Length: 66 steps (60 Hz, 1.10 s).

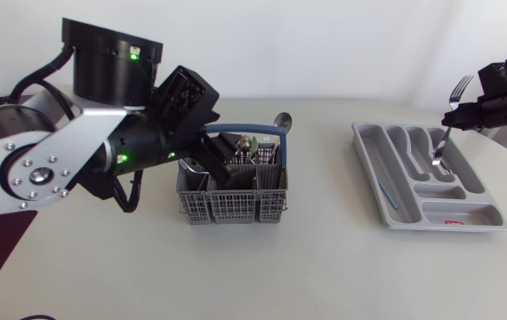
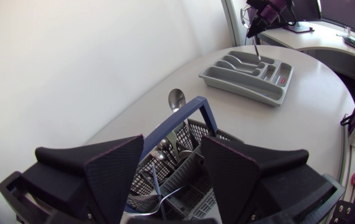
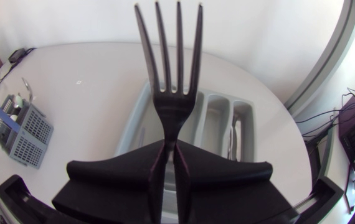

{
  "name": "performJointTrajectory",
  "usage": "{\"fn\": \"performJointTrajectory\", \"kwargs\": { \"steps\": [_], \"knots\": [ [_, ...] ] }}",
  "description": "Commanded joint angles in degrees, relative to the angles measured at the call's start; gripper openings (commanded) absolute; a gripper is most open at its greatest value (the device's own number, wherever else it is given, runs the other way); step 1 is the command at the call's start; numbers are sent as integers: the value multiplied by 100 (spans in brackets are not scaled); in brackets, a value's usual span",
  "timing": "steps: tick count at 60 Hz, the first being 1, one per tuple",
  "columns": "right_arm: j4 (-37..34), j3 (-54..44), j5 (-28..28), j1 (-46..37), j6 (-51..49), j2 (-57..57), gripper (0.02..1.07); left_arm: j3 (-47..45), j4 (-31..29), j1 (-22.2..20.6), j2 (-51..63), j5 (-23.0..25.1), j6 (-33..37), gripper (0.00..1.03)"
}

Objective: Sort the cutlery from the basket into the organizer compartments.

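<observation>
The fork [image 3: 168, 93] is pinched at its handle by the right gripper [image 3: 170, 155], fingers pressed flat on both sides, tines up and handle down. It is held this way likely so the handle end can be lowered first into a slot. In the head view the fork [image 1: 459, 89] is seen hanging over the far right part of the organizer [image 1: 369, 169], with its lower end at or just above one of the long compartments; which one cannot be told for sure. The left gripper [image 1: 227, 169] is held low over the basket [image 1: 231, 204] with its fingers spread wide and nothing gripped. In its own wrist view the basket's blue handle is seen running between the open fingers [image 2: 115, 171], a pose probably taken for the next pick. More cutlery is stood upright in the basket, and a spoon [image 1: 281, 122] is poked out at the far corner. Some pieces may already be laid in the organizer [image 2: 240, 84], but they are too small to name. Basket and organizer are set well apart on a plain white table [image 1: 325, 267] with a rounded edge.
</observation>
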Motion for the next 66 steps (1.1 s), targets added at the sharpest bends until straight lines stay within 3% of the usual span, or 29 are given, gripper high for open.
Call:
{"fn": "performJointTrajectory", "kwargs": {
  "steps": [1, 25, 66],
  "knots": [
    [-66, 367, 150, -165, -210, 361, 9, -216, 24, 42, -166, -49, 150, 64],
    [-13, 1132, 888, -244, -263, 1548, 9, -410, -20, -29, -404, -216, 282, 64],
    [338, 1527, 1082, -147, 194, 2743, 11, -489, -72, -143, -509, -383, 335, 64]
  ]
}}
